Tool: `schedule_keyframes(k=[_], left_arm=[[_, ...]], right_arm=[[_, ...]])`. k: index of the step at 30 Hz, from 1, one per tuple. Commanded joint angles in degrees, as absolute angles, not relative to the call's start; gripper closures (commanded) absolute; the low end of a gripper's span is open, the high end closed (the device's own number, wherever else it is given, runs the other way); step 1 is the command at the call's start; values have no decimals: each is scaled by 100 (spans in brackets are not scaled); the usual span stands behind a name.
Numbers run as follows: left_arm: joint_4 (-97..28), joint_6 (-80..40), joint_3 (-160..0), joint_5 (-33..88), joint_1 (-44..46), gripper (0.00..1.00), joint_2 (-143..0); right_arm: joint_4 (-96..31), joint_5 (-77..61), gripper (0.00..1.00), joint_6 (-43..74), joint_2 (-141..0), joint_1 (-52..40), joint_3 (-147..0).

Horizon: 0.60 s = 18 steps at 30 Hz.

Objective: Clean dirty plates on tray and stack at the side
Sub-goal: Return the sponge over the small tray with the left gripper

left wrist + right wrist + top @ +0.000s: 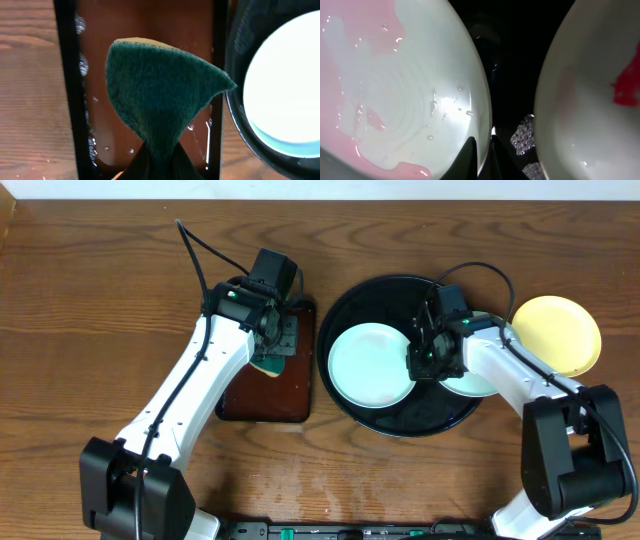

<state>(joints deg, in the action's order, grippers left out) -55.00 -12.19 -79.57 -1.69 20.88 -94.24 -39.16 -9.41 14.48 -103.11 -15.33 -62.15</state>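
A pale mint plate [368, 367] lies in the left half of the round black tray [395, 420]. My right gripper [422, 362] is shut on its right rim. In the right wrist view this plate [395, 80] carries a watery pink film, and my right gripper [484, 150] pinches its edge. A second mint plate [478, 383] with a red smear [625, 85] lies partly under my right arm. The pale yellow plate [557, 333] sits on the table right of the tray. My left gripper [272, 348] is shut on a green sponge [160, 90], holding it over the brown tray.
A dark-brown rectangular tray [250, 405] with water drops on it [150, 25] lies left of the black tray, almost touching it. Bare wooden table [90, 310] surrounds both. A black cable loops above each arm.
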Motion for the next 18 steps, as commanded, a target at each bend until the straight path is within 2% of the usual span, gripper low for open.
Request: schedule_keyframes(k=[1, 9, 11, 18], left_arm=[[-5459, -1282, -7992, -663, 1999, 92, -9435], [-5391, -1577, -7992, -753, 1741, 91, -9435], [-5391, -1575, -7992, -692, 1743, 91, -9435], [-5391, -1573, -7992, -346, 1743, 91, -9435]], right_arm=[[-3931, -969, 92, 1544, -10191, -1597, -6292], [-3907, -932, 91, 1546, -10191, -1597, -6189], [-3852, -921, 98, 1542, -10191, -1597, -6182], [-3642, -928, 99, 1544, -10189, -1594, -6193]])
